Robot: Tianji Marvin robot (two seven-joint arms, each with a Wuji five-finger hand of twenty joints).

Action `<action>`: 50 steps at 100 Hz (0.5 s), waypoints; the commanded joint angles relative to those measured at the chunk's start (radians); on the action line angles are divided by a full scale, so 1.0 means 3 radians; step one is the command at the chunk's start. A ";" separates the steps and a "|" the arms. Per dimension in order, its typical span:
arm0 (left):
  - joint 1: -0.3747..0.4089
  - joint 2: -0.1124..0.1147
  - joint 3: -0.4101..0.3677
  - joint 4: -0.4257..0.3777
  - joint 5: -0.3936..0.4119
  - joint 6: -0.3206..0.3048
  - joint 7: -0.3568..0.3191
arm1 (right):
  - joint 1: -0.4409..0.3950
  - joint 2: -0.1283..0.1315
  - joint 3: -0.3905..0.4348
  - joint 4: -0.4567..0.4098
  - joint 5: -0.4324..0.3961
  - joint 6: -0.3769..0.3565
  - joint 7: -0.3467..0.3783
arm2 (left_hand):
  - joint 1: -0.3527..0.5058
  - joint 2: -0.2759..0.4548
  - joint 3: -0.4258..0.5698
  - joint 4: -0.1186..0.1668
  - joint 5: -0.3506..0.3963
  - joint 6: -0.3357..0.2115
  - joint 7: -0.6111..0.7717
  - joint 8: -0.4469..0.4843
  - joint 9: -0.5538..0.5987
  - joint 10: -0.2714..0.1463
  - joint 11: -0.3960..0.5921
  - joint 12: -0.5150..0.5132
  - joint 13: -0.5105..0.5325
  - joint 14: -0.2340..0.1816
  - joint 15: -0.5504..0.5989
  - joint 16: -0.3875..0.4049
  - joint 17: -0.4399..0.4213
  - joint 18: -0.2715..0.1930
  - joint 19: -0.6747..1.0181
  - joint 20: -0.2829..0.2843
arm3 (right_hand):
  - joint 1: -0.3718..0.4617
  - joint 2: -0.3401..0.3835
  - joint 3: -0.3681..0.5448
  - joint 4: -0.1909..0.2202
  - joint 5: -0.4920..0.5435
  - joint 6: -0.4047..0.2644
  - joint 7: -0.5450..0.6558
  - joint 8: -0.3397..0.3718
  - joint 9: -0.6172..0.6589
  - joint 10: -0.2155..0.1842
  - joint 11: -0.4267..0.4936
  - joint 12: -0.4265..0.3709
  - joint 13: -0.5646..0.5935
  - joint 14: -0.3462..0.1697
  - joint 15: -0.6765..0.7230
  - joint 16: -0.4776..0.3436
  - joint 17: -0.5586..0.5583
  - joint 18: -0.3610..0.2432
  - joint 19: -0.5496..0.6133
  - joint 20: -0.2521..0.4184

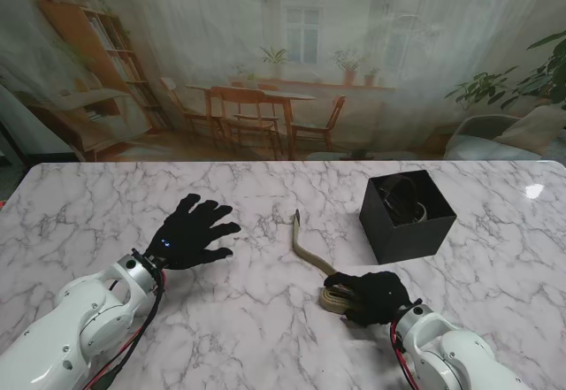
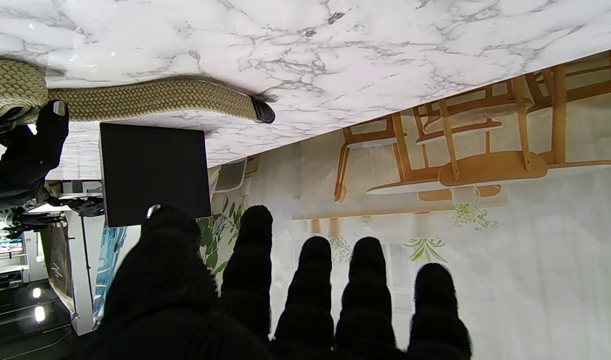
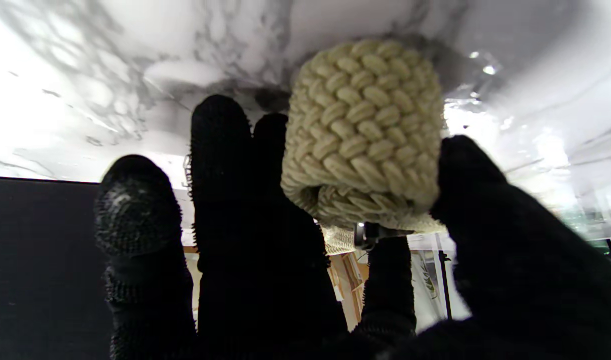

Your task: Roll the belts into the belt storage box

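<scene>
The right hand point(image 1: 378, 295) grips the rolled end of the woven belt point(image 1: 311, 260) near the table's point(image 1: 265, 337) front edge, while the left hand point(image 1: 190, 232) hovers spread, holding nothing.

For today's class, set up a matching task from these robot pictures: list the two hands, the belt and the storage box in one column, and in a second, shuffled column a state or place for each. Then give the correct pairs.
Column one
1. left hand
2. right hand
3. woven belt
4. black storage box

Column two
A. partly rolled, with a loose tail lying on the marble
B. open, fingers spread, holding nothing
C. stands on the table toward the right, with something dark coiled inside
D. closed on the rolled end of the belt

Pairs: 1-B, 2-D, 3-A, 4-C
</scene>
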 commanded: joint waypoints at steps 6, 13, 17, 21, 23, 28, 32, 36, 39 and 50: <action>0.0003 -0.0003 0.0002 0.0004 0.0007 -0.0007 -0.0028 | -0.0023 -0.0005 -0.0012 0.0040 -0.0010 0.0040 0.0024 | 0.0015 0.0169 -0.0090 0.0004 -0.0092 0.0016 -0.0024 0.0001 -0.0090 0.0028 -0.0029 0.0027 0.0018 -0.0001 -0.0091 0.0010 -0.0061 0.0121 -0.0129 0.0034 | 0.0719 0.0616 0.0645 0.0319 0.0190 -0.0583 -0.0027 -0.0075 0.0444 -0.0262 0.0475 0.0089 0.0163 0.0031 0.0540 0.0018 0.0364 0.0167 0.0282 -0.0176; 0.0005 -0.0003 0.0001 0.0003 0.0009 -0.0006 -0.0026 | -0.0040 -0.0017 -0.0006 0.0011 0.0056 0.0125 0.0074 | 0.0018 0.0167 -0.0089 0.0005 -0.0094 0.0017 -0.0025 0.0000 -0.0094 0.0022 -0.0030 0.0027 0.0017 -0.0004 -0.0091 0.0010 -0.0061 0.0123 -0.0130 0.0034 | 0.0545 0.0676 0.0648 0.0315 -0.0123 -0.0003 0.0039 -0.0054 0.0451 -0.0232 0.0591 0.0064 0.0158 0.0077 0.0812 -0.0028 0.0564 0.0205 0.0431 -0.0391; 0.0006 -0.0003 -0.0001 0.0002 0.0011 -0.0005 -0.0024 | -0.0045 -0.0023 -0.0004 0.0003 0.0094 0.0160 0.0099 | 0.0016 0.0170 -0.0090 0.0004 -0.0095 0.0020 -0.0025 0.0000 -0.0095 0.0025 -0.0030 0.0027 0.0020 -0.0002 -0.0090 0.0010 -0.0061 0.0127 -0.0130 0.0034 | 0.0527 0.0717 0.0584 0.0307 -0.0226 0.0207 0.0094 -0.0054 0.0460 -0.0206 0.0529 -0.0025 0.0153 0.0107 0.0760 -0.0093 0.0605 0.0232 0.0460 -0.0440; 0.0007 -0.0003 -0.0002 0.0002 0.0012 -0.0006 -0.0021 | -0.0046 -0.0022 -0.0001 0.0002 0.0083 0.0179 0.0098 | 0.0016 0.0169 -0.0090 0.0004 -0.0095 0.0016 -0.0025 0.0000 -0.0095 0.0023 -0.0029 0.0027 0.0017 -0.0003 -0.0091 0.0010 -0.0061 0.0125 -0.0130 0.0034 | 0.0435 0.0775 0.0458 0.0302 -0.0307 0.0419 0.0142 -0.0063 0.0461 -0.0243 0.0583 -0.0053 0.0158 0.0092 0.0783 -0.0110 0.0640 0.0209 0.0490 -0.0478; 0.0007 -0.0004 -0.0002 0.0003 0.0011 -0.0006 -0.0019 | -0.0051 -0.0022 0.0003 -0.0003 0.0082 0.0188 0.0105 | 0.0016 0.0171 -0.0090 0.0004 -0.0096 0.0017 -0.0026 0.0000 -0.0092 0.0024 -0.0028 0.0028 0.0016 -0.0001 -0.0091 0.0010 -0.0060 0.0125 -0.0130 0.0034 | 0.0423 0.0794 0.0432 0.0302 -0.0309 0.0399 0.0147 -0.0066 0.0457 -0.0259 0.0587 -0.0061 0.0156 0.0095 0.0786 -0.0112 0.0642 0.0212 0.0495 -0.0483; 0.0007 -0.0003 -0.0002 0.0003 0.0013 -0.0005 -0.0017 | -0.0058 -0.0026 0.0006 -0.0003 0.0095 0.0201 0.0098 | 0.0013 0.0171 -0.0091 0.0004 -0.0095 0.0016 -0.0025 0.0000 -0.0096 0.0023 -0.0030 0.0027 0.0015 -0.0001 -0.0092 0.0010 -0.0061 0.0122 -0.0130 0.0034 | 0.0435 0.0828 0.0344 0.0327 -0.0319 0.0354 0.0143 -0.0094 0.0454 -0.0267 0.0538 -0.0122 0.0151 0.0096 0.0737 -0.0146 0.0641 0.0215 0.0508 -0.0511; 0.0008 -0.0004 -0.0002 0.0003 0.0012 -0.0005 -0.0018 | -0.0058 -0.0028 0.0004 0.0004 0.0091 0.0209 0.0073 | 0.0014 0.0170 -0.0091 0.0004 -0.0093 0.0017 -0.0024 0.0000 -0.0094 0.0023 -0.0029 0.0027 0.0016 -0.0001 -0.0091 0.0010 -0.0063 0.0124 -0.0131 0.0034 | 0.0451 0.0817 0.0342 0.0335 -0.0296 0.0338 0.0150 -0.0096 0.0457 -0.0273 0.0540 -0.0125 0.0152 0.0088 0.0731 -0.0149 0.0634 0.0210 0.0509 -0.0516; 0.0007 -0.0004 -0.0002 0.0003 0.0011 -0.0006 -0.0018 | -0.0060 -0.0028 0.0007 0.0012 0.0074 0.0211 0.0046 | 0.0015 0.0171 -0.0090 0.0004 -0.0095 0.0018 -0.0025 0.0000 -0.0094 0.0024 -0.0029 0.0027 0.0019 -0.0003 -0.0090 0.0011 -0.0060 0.0124 -0.0131 0.0034 | 0.0488 0.0766 0.0363 0.0357 -0.0259 0.0282 0.0155 -0.0099 0.0453 -0.0280 0.0550 -0.0121 0.0153 0.0081 0.0736 -0.0143 0.0621 0.0199 0.0512 -0.0520; 0.0006 -0.0003 -0.0001 0.0004 0.0013 -0.0006 -0.0016 | -0.0056 -0.0031 0.0003 0.0030 0.0071 0.0211 -0.0007 | 0.0017 0.0171 -0.0089 0.0005 -0.0094 0.0017 -0.0025 0.0000 -0.0092 0.0024 -0.0028 0.0028 0.0021 -0.0002 -0.0089 0.0011 -0.0060 0.0126 -0.0131 0.0035 | 0.0494 0.0753 0.0369 0.0365 -0.0247 0.0235 0.0155 -0.0101 0.0450 -0.0286 0.0548 -0.0122 0.0147 0.0070 0.0723 -0.0148 0.0608 0.0191 0.0512 -0.0521; 0.0004 -0.0003 0.0001 0.0005 0.0014 -0.0006 -0.0015 | -0.0049 -0.0044 -0.0010 0.0081 0.0063 0.0220 -0.0186 | 0.0020 0.0172 -0.0089 0.0005 -0.0098 0.0017 -0.0027 -0.0001 -0.0090 0.0025 -0.0027 0.0028 0.0021 0.0000 -0.0090 0.0011 -0.0058 0.0123 -0.0130 0.0035 | 0.0557 0.0675 0.0420 0.0411 -0.0118 -0.0110 0.0157 -0.0100 0.0451 -0.0273 0.0564 -0.0107 0.0156 0.0077 0.0726 -0.0135 0.0592 0.0180 0.0516 -0.0523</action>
